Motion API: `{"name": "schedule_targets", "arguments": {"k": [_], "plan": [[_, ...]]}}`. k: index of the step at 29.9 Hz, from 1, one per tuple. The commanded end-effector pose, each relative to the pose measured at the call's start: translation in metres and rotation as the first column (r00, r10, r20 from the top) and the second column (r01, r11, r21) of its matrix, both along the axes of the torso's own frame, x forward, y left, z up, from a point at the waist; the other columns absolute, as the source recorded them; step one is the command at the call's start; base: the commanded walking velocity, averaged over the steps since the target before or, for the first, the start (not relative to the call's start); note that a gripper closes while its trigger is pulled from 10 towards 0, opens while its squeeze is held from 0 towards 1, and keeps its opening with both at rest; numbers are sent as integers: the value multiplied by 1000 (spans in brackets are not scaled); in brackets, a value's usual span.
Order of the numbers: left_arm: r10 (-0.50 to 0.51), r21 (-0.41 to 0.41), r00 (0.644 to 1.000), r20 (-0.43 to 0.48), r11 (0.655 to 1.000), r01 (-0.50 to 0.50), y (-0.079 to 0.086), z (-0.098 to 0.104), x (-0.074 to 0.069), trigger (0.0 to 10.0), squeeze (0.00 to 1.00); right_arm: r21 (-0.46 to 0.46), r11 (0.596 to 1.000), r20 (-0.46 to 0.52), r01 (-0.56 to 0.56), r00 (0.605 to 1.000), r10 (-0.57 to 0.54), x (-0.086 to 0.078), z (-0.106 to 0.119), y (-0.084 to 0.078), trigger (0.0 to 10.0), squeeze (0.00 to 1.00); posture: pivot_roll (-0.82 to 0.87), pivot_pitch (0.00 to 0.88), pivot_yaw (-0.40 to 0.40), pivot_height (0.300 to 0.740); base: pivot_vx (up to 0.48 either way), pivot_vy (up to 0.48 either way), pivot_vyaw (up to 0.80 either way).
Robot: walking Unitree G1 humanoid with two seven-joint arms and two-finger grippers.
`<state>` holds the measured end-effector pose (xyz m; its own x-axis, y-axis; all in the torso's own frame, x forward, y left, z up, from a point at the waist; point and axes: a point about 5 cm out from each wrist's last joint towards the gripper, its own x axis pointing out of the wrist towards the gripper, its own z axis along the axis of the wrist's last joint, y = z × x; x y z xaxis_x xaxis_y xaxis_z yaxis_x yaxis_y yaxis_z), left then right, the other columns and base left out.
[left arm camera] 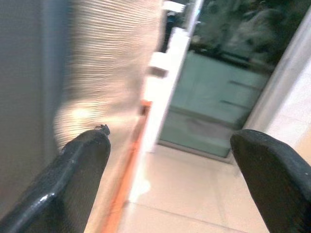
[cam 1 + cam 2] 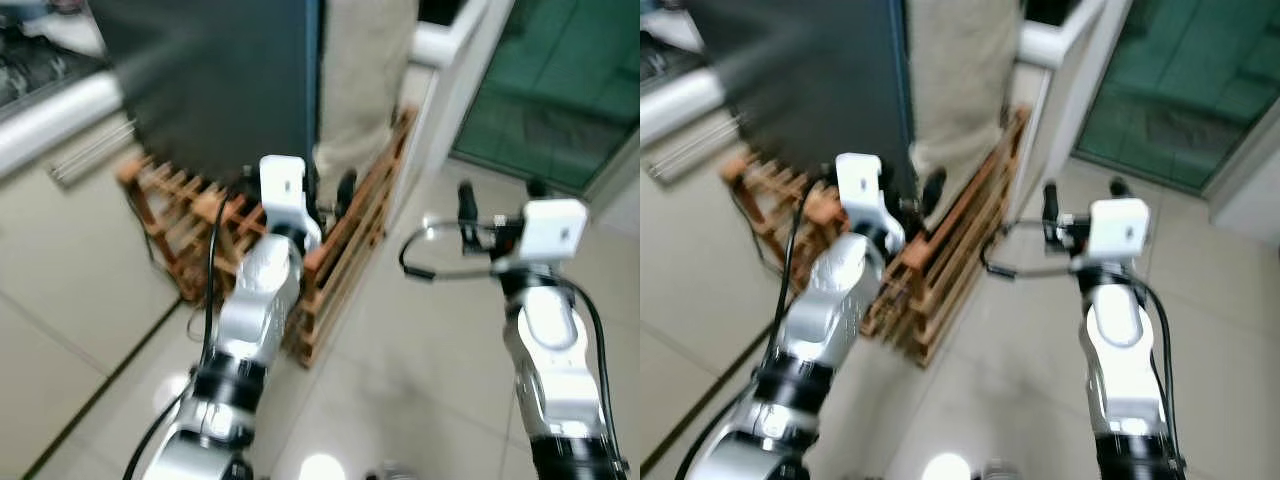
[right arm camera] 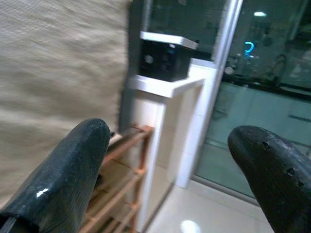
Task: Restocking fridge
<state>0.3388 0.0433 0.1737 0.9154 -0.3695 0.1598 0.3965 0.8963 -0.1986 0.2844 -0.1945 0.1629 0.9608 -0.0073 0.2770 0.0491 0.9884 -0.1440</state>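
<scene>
While my view blurs, my left gripper hangs with fingers spread, empty, over a wooden rack beside what looks like the dark fridge. My right gripper (also parted, empty) hovers above pale floor tiles.

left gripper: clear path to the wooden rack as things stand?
Probably yes. The left gripper, fingers open and empty, is raised right over the wooden rack by the dark fridge door, with nothing visibly between. The frames are blurred, so contact can't be told.
</scene>
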Motion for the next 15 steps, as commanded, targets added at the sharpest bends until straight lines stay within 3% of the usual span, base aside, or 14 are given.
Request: {"name": "schedule_targets", "arguments": {"k": [1,6,10,15], "plan": [[29,-20,999,29,999,-28,6,10,4,10000,0,-20,999,32,-30,999,31,1,8,7,10000,0,-216,97,20,740,0,0,0],[40,-76,994,99,997,-32,16,34,4,10000,0,-23,999,37,-33,999,34,1,10,7,10000,0,-215,96,18,740,0,0,0],[46,-75,985,164,997,-34,26,49,-2,10000,0,-24,999,28,-32,999,33,-1,8,4,10000,0,-207,97,19,740,0,0,0],[26,-32,989,148,999,-21,23,49,0,10000,0,-10,1000,12,-24,1000,24,-2,4,2,10000,0,-199,97,20,740,0,0,0]]}}
